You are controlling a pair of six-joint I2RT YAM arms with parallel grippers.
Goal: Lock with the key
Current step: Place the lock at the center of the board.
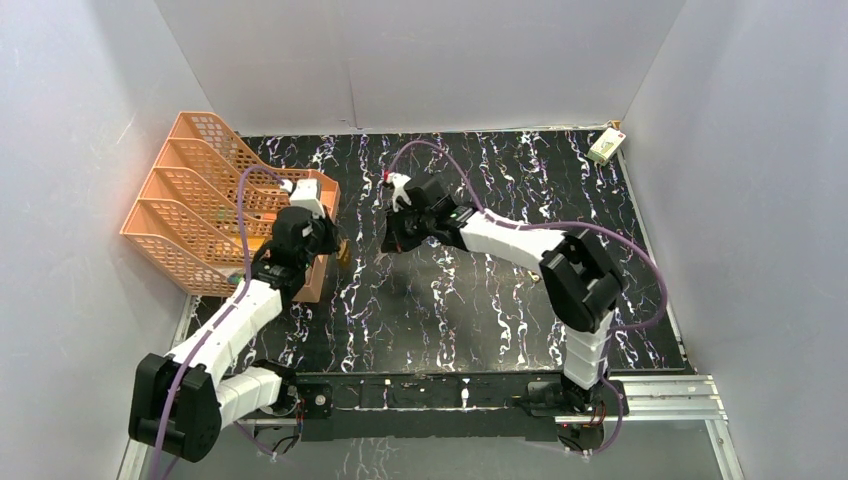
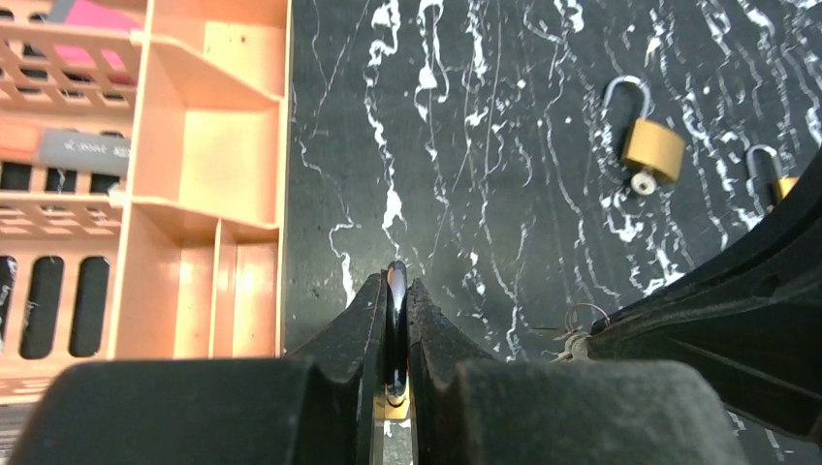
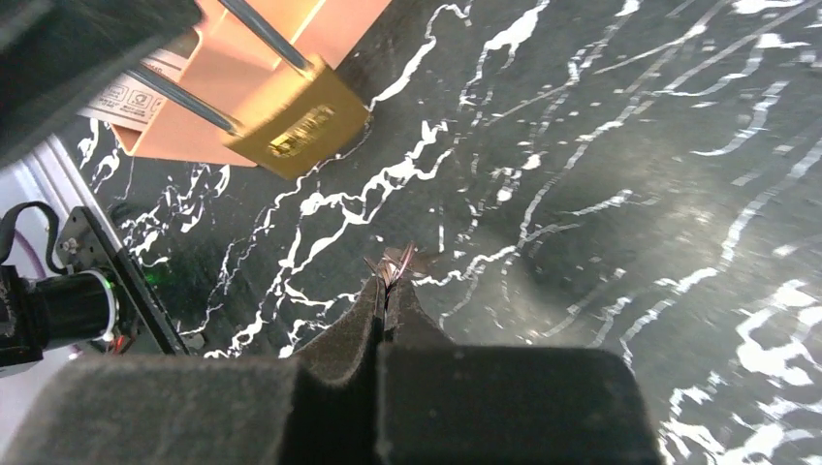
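L gripper (image 2: 395, 283) was shut on the padlock (image 3: 296, 121), pinching its shackle w/ the brass body sticking out clear of the fingers, just beside the orange tray (image 2: 213, 145). R gripper (image 3: 388, 291) was clamped tight on a thin bit of metal that I took for the key (image 3: 393, 263) or its ring; too small to say which part. What the next move turned on: in the R wrist view the padlock sat at upper left of frame and the key tip at centre, apart, nothing touching. The padlock's long axis ran diag. from upper left down toward centre, shackle end away and body end nearer the key, so approx. aimed at it. I couldn't see the keyhole, nor tell if the shackle was seated. In the top view the two grippers faced each other at mid-frame w/ a gap between. My read: the R arm, as key holder, would have to travel up-left along that axis. Two spare padlocks (image 2: 651, 145) lay at upper right of the L wrist view, not involved.
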